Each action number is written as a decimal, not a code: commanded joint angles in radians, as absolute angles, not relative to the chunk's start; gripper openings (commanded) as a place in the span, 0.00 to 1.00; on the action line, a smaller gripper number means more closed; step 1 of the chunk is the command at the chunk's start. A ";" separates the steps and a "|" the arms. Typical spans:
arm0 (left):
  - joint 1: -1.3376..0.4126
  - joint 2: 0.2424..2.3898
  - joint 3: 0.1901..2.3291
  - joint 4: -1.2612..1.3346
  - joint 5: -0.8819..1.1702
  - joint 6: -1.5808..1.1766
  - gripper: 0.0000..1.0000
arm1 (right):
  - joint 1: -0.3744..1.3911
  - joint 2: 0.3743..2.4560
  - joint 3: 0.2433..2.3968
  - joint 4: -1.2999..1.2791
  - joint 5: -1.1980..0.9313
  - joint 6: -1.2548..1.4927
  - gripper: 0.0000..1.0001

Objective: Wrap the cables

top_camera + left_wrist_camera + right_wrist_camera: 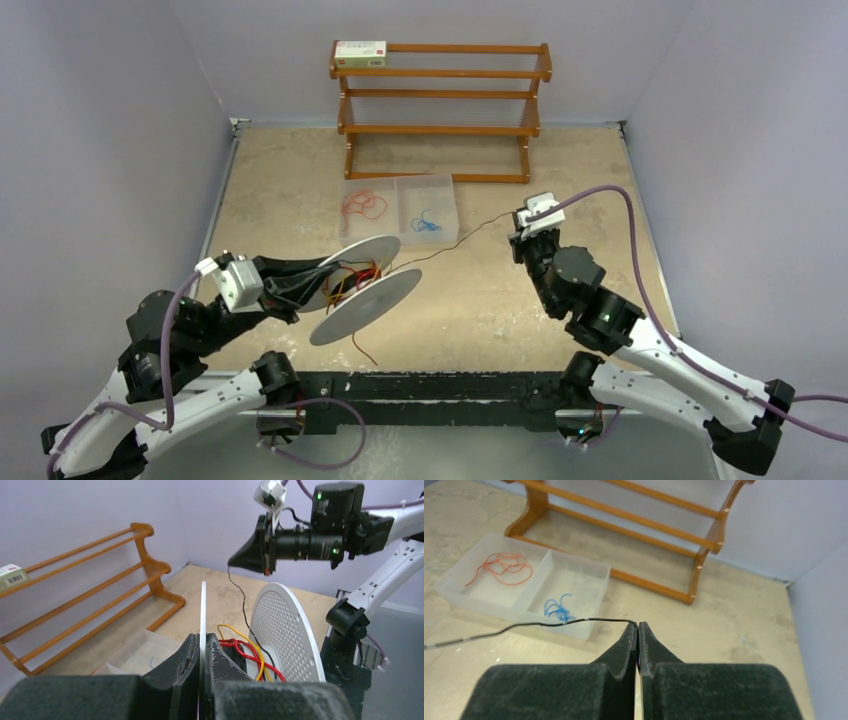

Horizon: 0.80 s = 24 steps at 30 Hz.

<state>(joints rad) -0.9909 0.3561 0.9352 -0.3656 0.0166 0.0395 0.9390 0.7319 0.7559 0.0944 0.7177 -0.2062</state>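
A grey-white spool [365, 292] with two round flanges is held tilted above the table's front left. My left gripper [318, 278] is shut on its near flange [203, 615]. Red, yellow and black cables [250, 655] are wound at the spool's core, against the perforated far flange [285, 630]. A thin black cable [455, 243] runs slack from the core to my right gripper [517, 218], which is shut on its end [574, 621]. A red cable end [366, 352] hangs below the spool.
A clear two-compartment tray [400, 208] holds orange wire [364, 206] and blue wire [428, 223] at mid table. A wooden rack [440, 105] stands at the back with a small box [360, 53] on top.
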 commanded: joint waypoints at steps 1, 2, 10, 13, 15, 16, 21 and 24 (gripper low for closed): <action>-0.995 0.339 0.973 -0.178 -0.041 -0.012 0.00 | 0.905 0.703 0.694 0.124 0.608 -0.016 0.00; -0.996 0.336 0.967 -0.154 -0.058 -0.022 0.00 | 0.903 0.703 0.676 0.131 0.593 0.007 0.00; -0.996 0.324 0.900 0.105 -0.193 -0.079 0.00 | 0.893 0.712 0.499 0.232 0.491 0.166 0.00; -0.994 0.367 0.908 0.158 -0.223 -0.089 0.00 | 0.893 0.721 0.450 0.282 0.440 0.209 0.00; -0.995 0.393 0.903 0.211 -0.252 -0.095 0.00 | 0.892 0.725 0.415 0.325 0.401 0.237 0.00; -0.995 0.404 0.900 0.241 -0.268 -0.098 0.00 | 0.893 0.728 0.400 0.346 0.389 0.246 0.00; -0.996 0.488 0.898 0.366 -0.378 -0.105 0.00 | 0.892 0.745 0.315 0.496 0.250 0.286 0.00; -0.994 0.554 0.901 0.434 -0.443 -0.111 0.00 | 0.893 0.784 0.277 0.621 0.199 0.293 0.00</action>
